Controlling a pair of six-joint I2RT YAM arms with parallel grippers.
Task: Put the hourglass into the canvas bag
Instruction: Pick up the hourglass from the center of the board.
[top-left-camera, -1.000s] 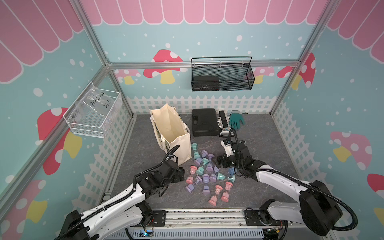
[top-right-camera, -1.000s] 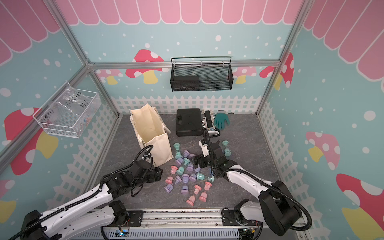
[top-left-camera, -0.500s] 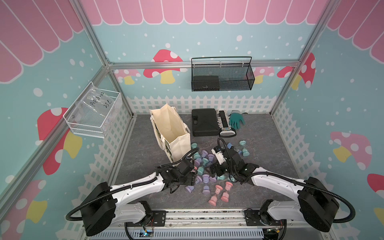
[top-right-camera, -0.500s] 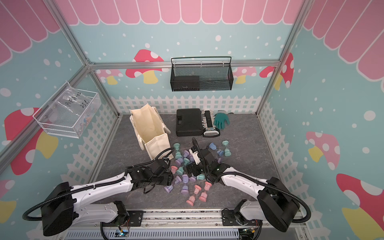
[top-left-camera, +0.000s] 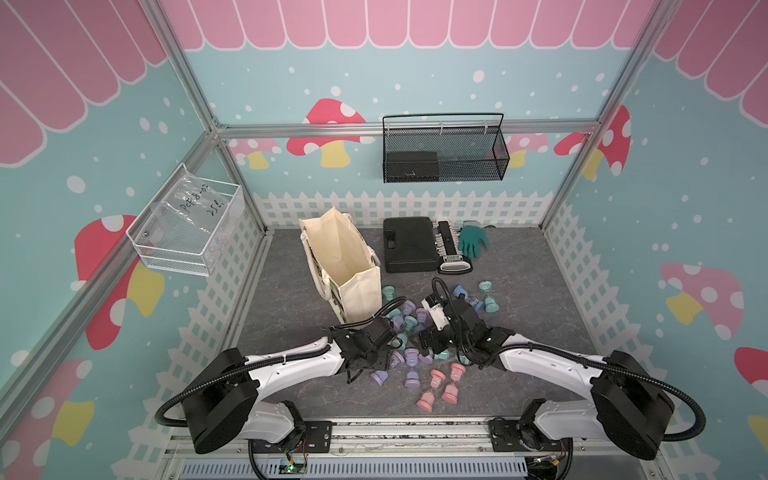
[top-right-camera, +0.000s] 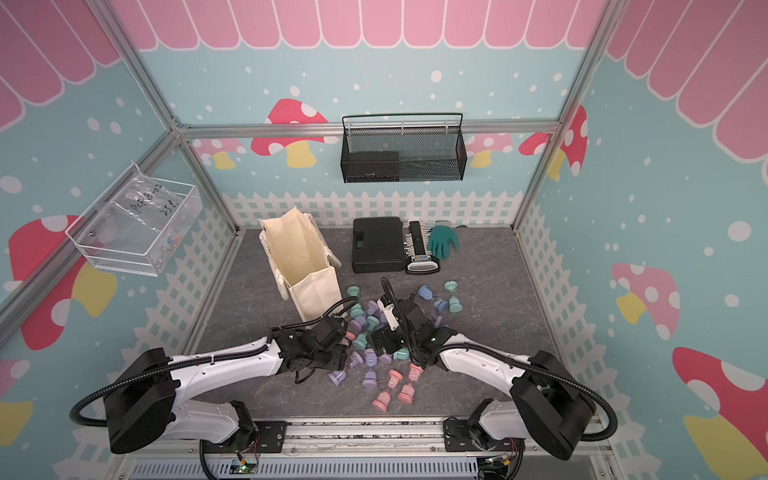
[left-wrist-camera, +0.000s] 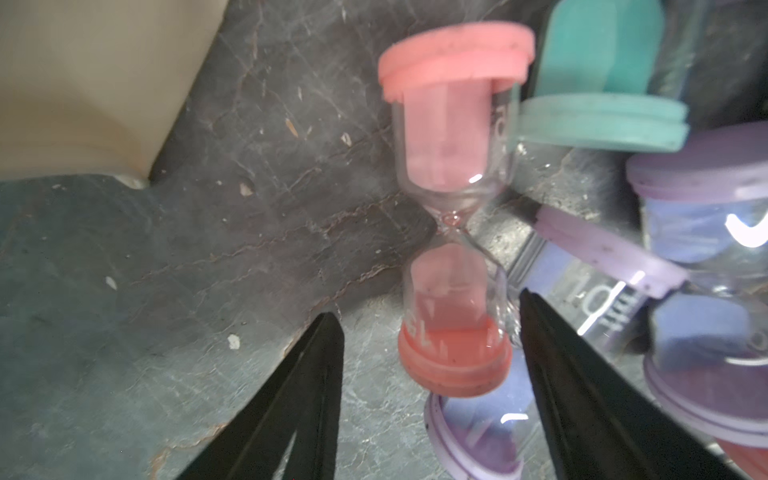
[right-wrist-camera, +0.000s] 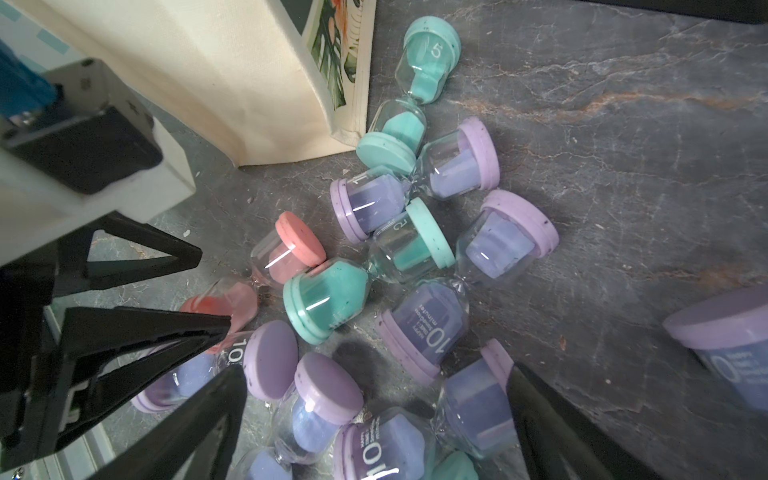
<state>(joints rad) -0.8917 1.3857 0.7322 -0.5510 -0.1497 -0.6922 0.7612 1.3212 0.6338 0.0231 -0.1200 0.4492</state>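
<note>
The left gripper (left-wrist-camera: 428, 303) is being driven further into the pile (right-wrist-camera: 419, 307), jaws apart astride the pink hourglass (left-wrist-camera: 453, 124). Light, slick, probably brittle: a gentle squeeze near its cap is being advised.

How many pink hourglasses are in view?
3. One pink hourglass lies between the jaws of the left gripper; two more lie side by side at the pile's near edge. More may be hidden.

Teal hourglass (right-wrist-camera: 419, 75): "5"; purple hourglass (right-wrist-camera: 428, 324): "10 minutes"; plastic bag (top-left-camera: 187, 212): handwr. "25".
</note>
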